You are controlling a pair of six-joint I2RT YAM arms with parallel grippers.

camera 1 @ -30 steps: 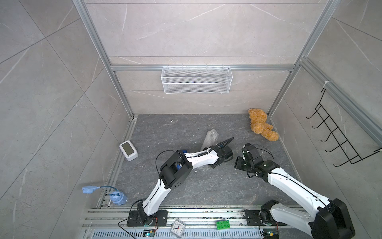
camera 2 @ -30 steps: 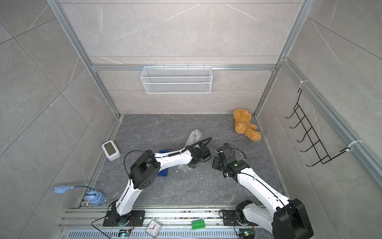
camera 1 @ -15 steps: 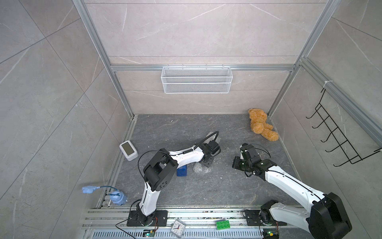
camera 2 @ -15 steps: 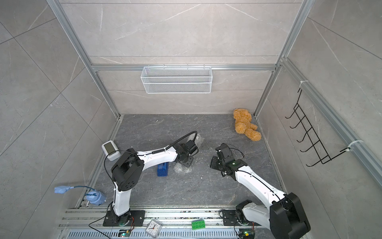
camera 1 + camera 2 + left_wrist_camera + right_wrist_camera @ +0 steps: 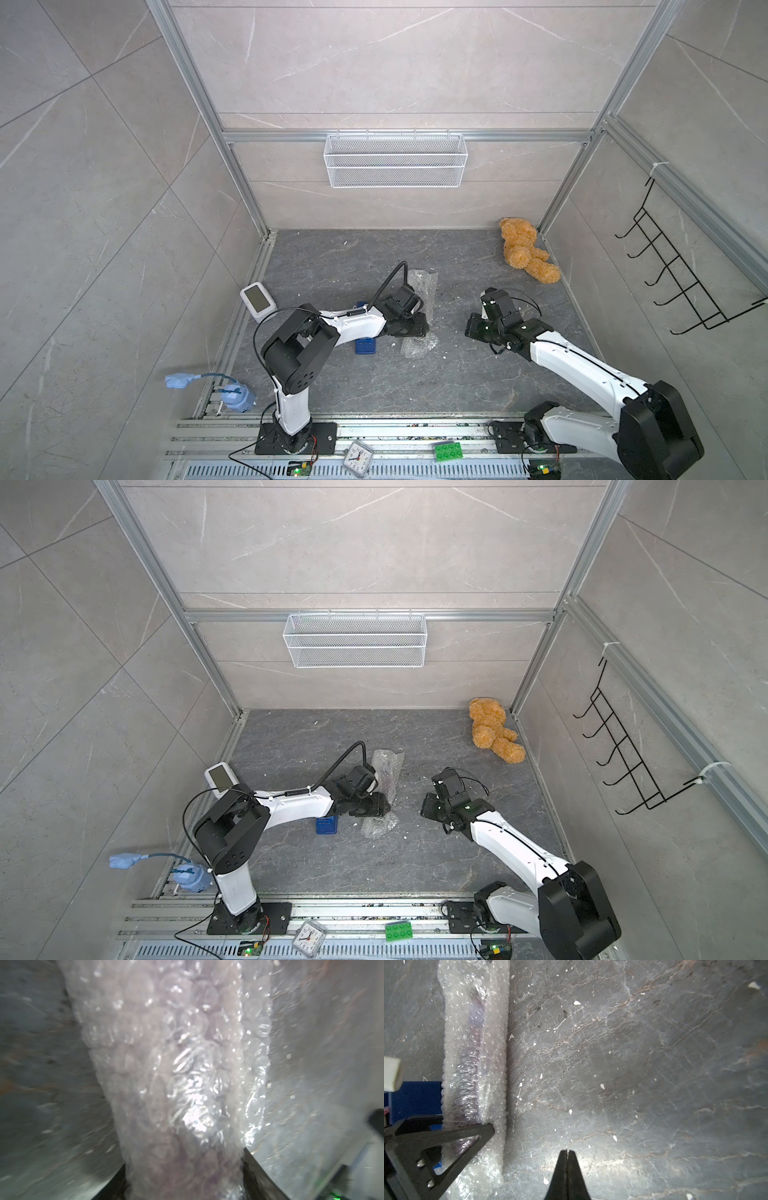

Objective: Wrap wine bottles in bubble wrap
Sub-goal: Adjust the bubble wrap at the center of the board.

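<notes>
**Roll and grippers, near to far.** Nearest me, the near end of the bubble wrap [image 5: 417, 345] pokes out beneath my left gripper [image 5: 417, 326], which sits across the roll about midway. In the left wrist view the roll fills the gap between the two fingers [image 5: 253, 1169], and both touch its sides. I therefore judge the jaws closed on the bubble wrap at a moderate width.

The bottle [image 5: 475, 1043] lies inside, a purple streak seen through the plastic in the right wrist view. I cannot tell which end carries the neck. The long axis runs from my side toward the back wall, crosswise to the left jaws.

My right gripper [image 5: 566, 1154] is pressed shut and empty over bare floor [image 5: 633, 1064], to the right of the roll and apart from it. The left arm is thus the nearer.

A blue tape dispenser [image 5: 365, 345] lies just beside the roll on its left, so I judge the open rolling room to be on the right. Beyond the roll's far end come a teddy bear [image 5: 525, 255] in the right corner and a wire basket [image 5: 395, 166] on the back wall, both well apart from the work.
</notes>
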